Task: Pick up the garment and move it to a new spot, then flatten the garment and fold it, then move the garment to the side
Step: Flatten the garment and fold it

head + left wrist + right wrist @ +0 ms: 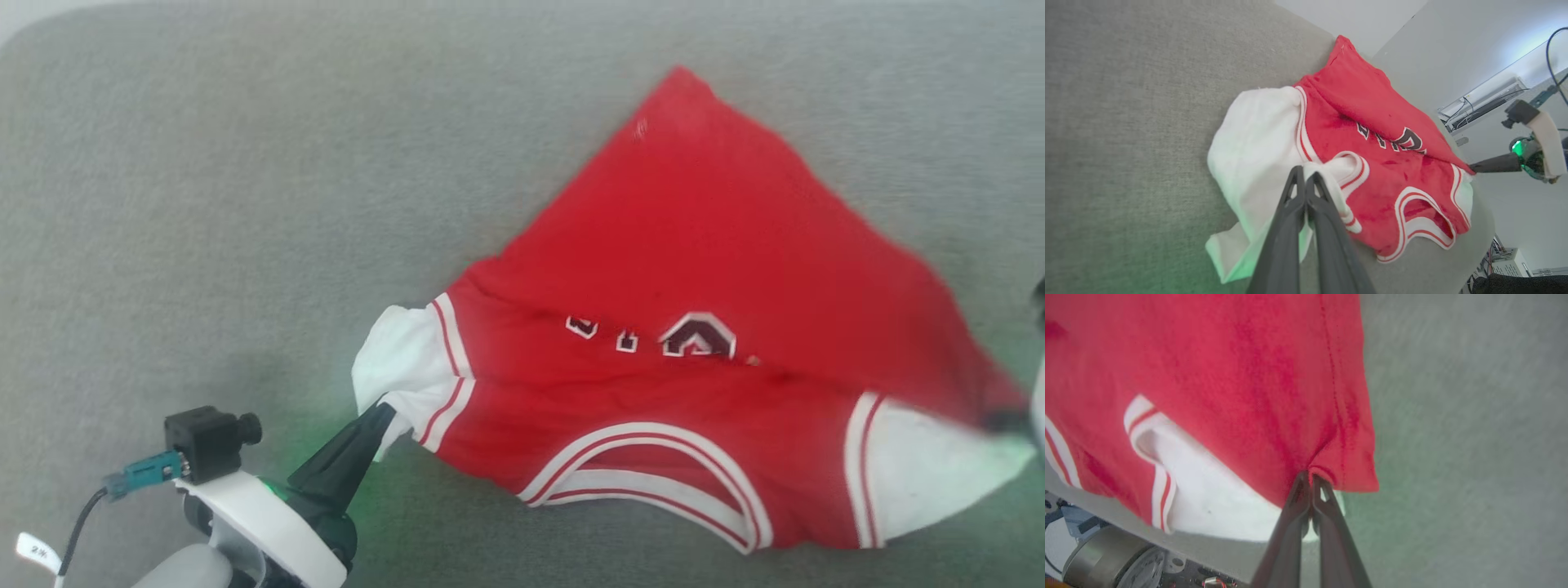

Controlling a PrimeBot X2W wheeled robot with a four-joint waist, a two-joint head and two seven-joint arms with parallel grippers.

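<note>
You have the garment (694,245) lying on the grey fabric surface (245,204), right of centre in your head view. One red corner points up and away from you, and the striped neckline (653,474) is nearest you. The dark lettering (694,339) sits along a crease across the front, partly tucked into the fold. Your left gripper (382,415) comes in from the lower left with its two dark fingers pressed together, tips at the edge of the white sleeve (400,359) on that side. In your left wrist view that gripper (1305,176) is clenched, with the sleeve cloth bunched and folded over at its tips, so it is pinching the sleeve. In your right wrist view the right gripper (1309,478) is likewise clamped tight. Its tips bite the red hem near a corner, where the cloth puckers toward them, and the other white sleeve (1208,498) lies just beside. From the left wrist you also see the right gripper (1474,166) as a dark point touching the far edge of the shirt. Between the two grips the cloth rests on the surface, creased and wrinkled.
</note>
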